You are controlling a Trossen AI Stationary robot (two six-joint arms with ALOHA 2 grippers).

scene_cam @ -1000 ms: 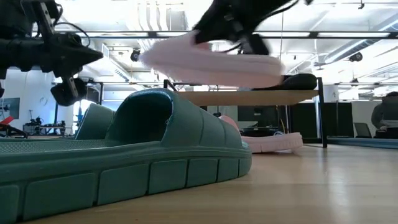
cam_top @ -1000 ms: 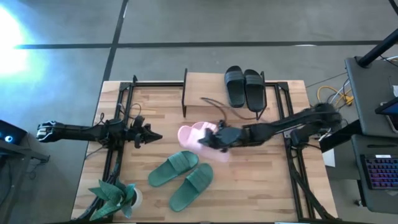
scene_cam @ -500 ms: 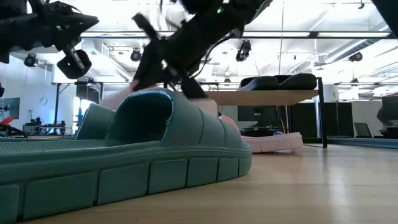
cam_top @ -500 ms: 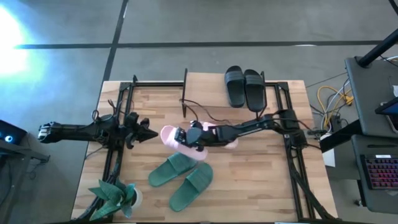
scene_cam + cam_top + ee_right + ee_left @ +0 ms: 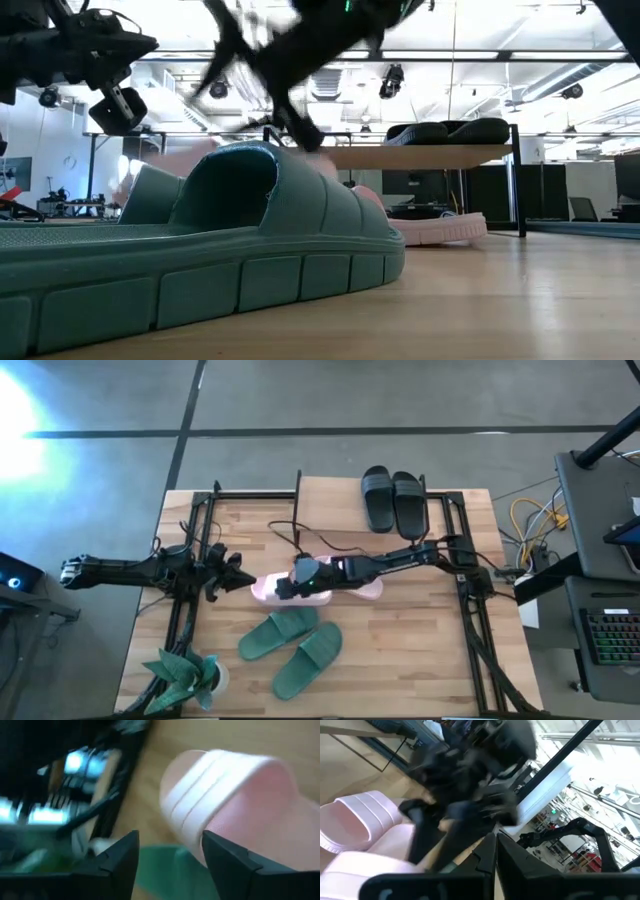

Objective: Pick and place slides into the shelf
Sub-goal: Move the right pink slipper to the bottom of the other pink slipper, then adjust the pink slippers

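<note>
One pink slide [image 5: 268, 593] is still above the table at my right gripper [image 5: 284, 587]. That gripper's fingers stand open above and beside the slide's ribbed strap [image 5: 215, 785]. A second pink slide [image 5: 369, 588] lies under the right forearm. Two green slides [image 5: 280, 632] [image 5: 308, 658] lie nearer the front edge. A black pair [image 5: 392, 501] sits on the shelf [image 5: 420, 156] at the far side. My left gripper [image 5: 248, 577] is shut, level, and points at the pink slide from the left. My right gripper stands open over the pink slide's strap end, slanting down from the table's right. One finger [image 5: 227, 857] shows in front of the slide's footbed. Whether it touches the slide I cannot tell.
A potted plant [image 5: 185, 675] stands at the near left corner. Black frame rails [image 5: 180, 610] run along both sides of the table. A thin black upright [image 5: 298, 510] marks the shelf's left end. Bare wood lies near the front right [image 5: 420, 650].
My right gripper has carried the pink slide toward the table's left edge and down, rolling as it went. It has then opened. The slide, which was lifted clear a second ago, is still above the table close to my left gripper.
</note>
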